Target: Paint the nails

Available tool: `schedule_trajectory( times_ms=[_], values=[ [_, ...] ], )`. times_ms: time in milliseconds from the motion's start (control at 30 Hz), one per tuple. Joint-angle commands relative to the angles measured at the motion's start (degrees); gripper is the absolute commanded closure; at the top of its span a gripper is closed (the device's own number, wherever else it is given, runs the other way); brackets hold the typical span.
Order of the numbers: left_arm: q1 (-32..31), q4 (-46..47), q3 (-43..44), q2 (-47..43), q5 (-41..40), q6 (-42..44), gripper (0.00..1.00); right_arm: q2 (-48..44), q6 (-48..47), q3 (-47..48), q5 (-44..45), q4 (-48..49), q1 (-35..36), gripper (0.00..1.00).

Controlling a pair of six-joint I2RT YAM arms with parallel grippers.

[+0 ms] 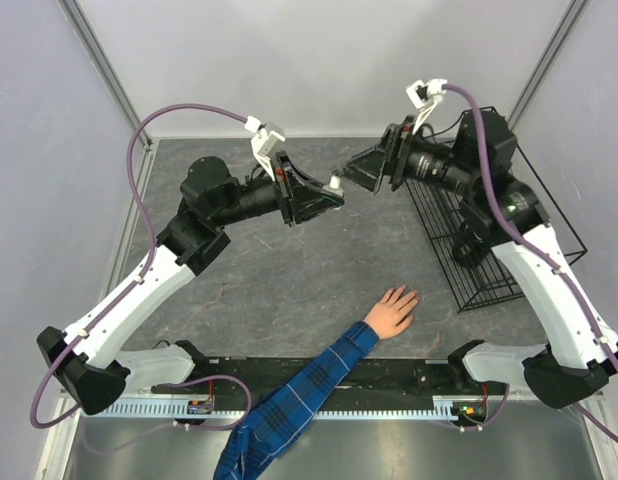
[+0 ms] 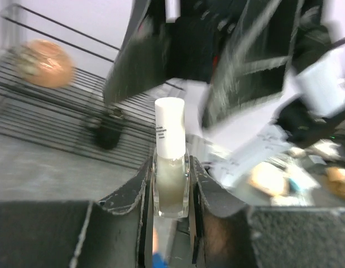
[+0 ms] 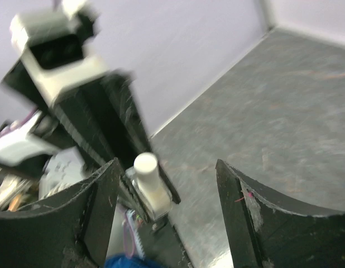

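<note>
Left pincer (image 2: 171,187) clamped on a polish bottle (image 2: 170,134), white cap protruding. Right pincer (image 3: 168,167) spread wide, empty, facing that cap. Hand (image 1: 393,309) flat on the counter (image 1: 289,280) near the front edge; nails (image 1: 410,297) too small to resolve.

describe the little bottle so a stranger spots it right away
Look above the middle of the grey table, where the arms meet tip to tip, left of the black wire rack. Clamped in the jaws of the left arm is a small clear glass bottle with pale contents. Its tall white cap sets it apart from the black jaws around it.
</note>
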Motion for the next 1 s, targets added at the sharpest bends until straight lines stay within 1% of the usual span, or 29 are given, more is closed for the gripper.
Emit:
schedule_trajectory(
  times_ms=[0, 33, 133, 200, 233, 267, 367, 533, 600, 700, 733, 800, 833, 900, 933, 967],
  values=[
    [-7.6, -11.1, 4.5, -3.4, -22.3, 20.6, 0.98, 1.2, -1.8, 11.1, 20.4, -17.1, -0.2, 0.16],
    [-8.6, -10.9, 4.3, -3.4, -27.9, 21.3, 0.98, 1.7, -1.3, 12.0, 20.8, -18.3, -0.1, 0.16],
    [-10.8, -10.6, 5.3, -2.0, -31.6, 22.3, 0.98, 2.3, 1.7, 14.0, 24.6, -18.7, 0.6, 0.15],
    [-12.2, -9.5, 5.8, -1.0, -33.8, 22.3, 0.98, 2.9, 1.7, 14.9, 26.1, -18.9, 1.4, 0.19],
    [-12.6, -9.0, 5.8, -0.8, -35.4, 22.3, 0.98, 3.1, 1.7, 15.0, 26.7, -19.2, 2.3, 0.23],
    [-13.1, -8.5, 6.0, -0.4, -36.1, 22.5, 0.98, 3.0, 1.5, 15.0, 27.1, -19.2, 2.8, 0.27],
    [-14.0, -7.7, 7.0, 0.7, -38.1, 22.8, 0.98, 2.9, 1.2, 15.0, 29.3, -19.3, 5.5, 0.31],
    [-14.9, -8.0, 8.5, 2.6, -38.7, 23.5, 0.98, 3.7, 0.2, 15.4, 31.2, -19.3, 9.8, 0.34],
    [-15.0, -8.2, 8.7, 2.9, -39.5, 23.4, 0.98, 4.0, 0.2, 15.4, 31.2, -19.5, 10.4, 0.35],
    [-15.1, -8.6, 9.0, 3.2, -39.7, 23.4, 0.98, 4.4, -0.2, 14.5, 31.6, -20.0, 10.9, 0.46],
    [-15.0, -8.6, 9.3, 3.1, -39.6, 23.4, 0.98, 4.4, -0.2, 14.3, 31.9, -20.2, 10.8, 0.53],
    [-15.1, -8.7, 9.7, 2.9, -38.8, 22.9, 0.98, 4.5, -0.5, 13.6, 32.1, -20.1, 10.9, 0.56],
    [-15.0, -9.1, 10.0, 2.9, -38.1, 22.8, 0.98, 4.6, -0.6, 13.5, 32.0, -20.1, 10.9, 0.60],
    [-15.1, -9.8, 10.4, 3.0, -36.2, 22.8, 0.98, 4.9, -0.8, 13.2, 31.6, -19.9, 10.8, 0.66],
    [-15.0, -10.3, 10.9, 2.9, -35.6, 22.8, 0.98, 5.2, -1.0, 13.1, 31.6, -19.9, 10.9, 0.74],
    [-15.0, -11.5, 11.1, 2.9, -34.6, 22.8, 0.98, 5.2, -1.1, 12.8, 31.4, -19.6, 10.9, 0.78]
  ],
)
